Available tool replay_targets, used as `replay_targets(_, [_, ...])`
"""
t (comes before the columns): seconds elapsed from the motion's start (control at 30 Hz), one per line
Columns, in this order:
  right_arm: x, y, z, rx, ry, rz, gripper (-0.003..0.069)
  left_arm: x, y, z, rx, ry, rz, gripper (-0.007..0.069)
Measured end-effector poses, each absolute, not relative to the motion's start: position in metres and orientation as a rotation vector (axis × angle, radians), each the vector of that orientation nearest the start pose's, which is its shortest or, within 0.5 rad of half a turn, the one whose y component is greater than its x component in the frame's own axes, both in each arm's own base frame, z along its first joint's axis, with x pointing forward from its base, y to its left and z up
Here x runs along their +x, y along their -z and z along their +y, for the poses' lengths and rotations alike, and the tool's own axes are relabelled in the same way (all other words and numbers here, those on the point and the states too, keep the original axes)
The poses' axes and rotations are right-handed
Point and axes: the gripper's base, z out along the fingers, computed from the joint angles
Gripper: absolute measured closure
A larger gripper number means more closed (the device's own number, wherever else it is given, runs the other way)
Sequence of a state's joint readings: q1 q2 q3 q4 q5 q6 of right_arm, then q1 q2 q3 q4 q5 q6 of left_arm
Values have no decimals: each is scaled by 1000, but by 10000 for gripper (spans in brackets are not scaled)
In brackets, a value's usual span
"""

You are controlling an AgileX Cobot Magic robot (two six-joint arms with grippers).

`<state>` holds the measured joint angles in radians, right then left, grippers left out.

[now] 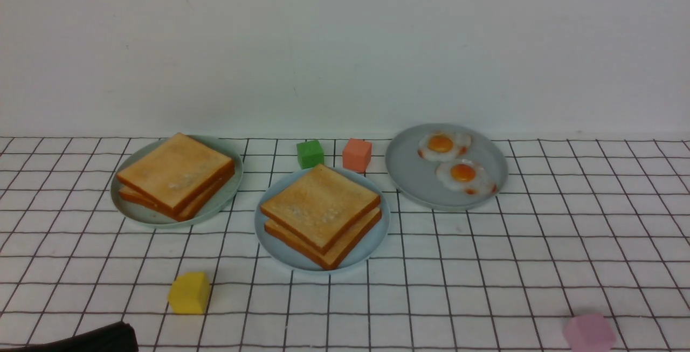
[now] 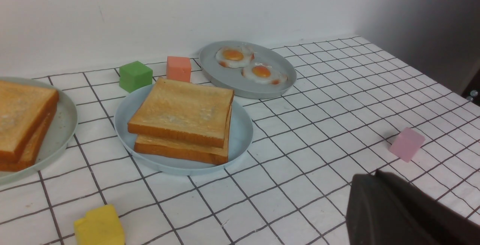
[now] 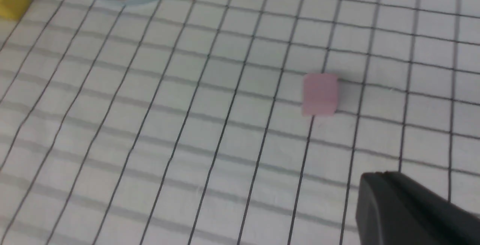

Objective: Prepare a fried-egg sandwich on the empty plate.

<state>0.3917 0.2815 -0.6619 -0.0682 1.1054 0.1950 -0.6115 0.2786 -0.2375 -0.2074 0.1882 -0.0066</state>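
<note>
The sky-blue plate [image 1: 269, 233] holds the sandwich [image 1: 321, 214]: two toast slices stacked, no egg visible between them. Behind it stand a green cube [image 1: 310, 153] and a salmon cube [image 1: 357, 154]; right of it a grey plate [image 1: 409, 174] carries two fried eggs [image 1: 455, 162]; left, another plate [image 1: 135, 209] holds toast. Both the left gripper [image 2: 393, 211] and right gripper [image 3: 405, 207] are pressed together, gripping nothing.
</note>
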Motion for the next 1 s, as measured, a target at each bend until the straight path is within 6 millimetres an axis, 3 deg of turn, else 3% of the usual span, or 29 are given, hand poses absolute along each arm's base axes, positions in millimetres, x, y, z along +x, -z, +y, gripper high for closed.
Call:
replay_targets(0.13, [31,-294,5,-120,-172,2016,666,62,-259,-48,378,640,1710,636])
replay_targets(0.23, [40,-250,4,-62,-86,1911,666,62,-258,-48,379,640,1713,636])
replay_targets(0.27, [42,-244,4,-55,-78,1907,666,62,-258,-48,379,640,1713,636])
replay_targets(0.3, [45,-220,3,-27,-56,1885,666,62,-258,-48,379,640,1713,634])
replay_targets(0.4, [50,-180,3,8,-53,1905,666,62,-258,-48,379,640,1713,631])
replay_targets(0.47, [51,-173,3,24,-65,1904,665,62,-258,-48,380,640,1714,629])
replay_targets(1.0, [52,-173,3,27,-67,1881,662,62,-257,-48,387,638,1734,622])
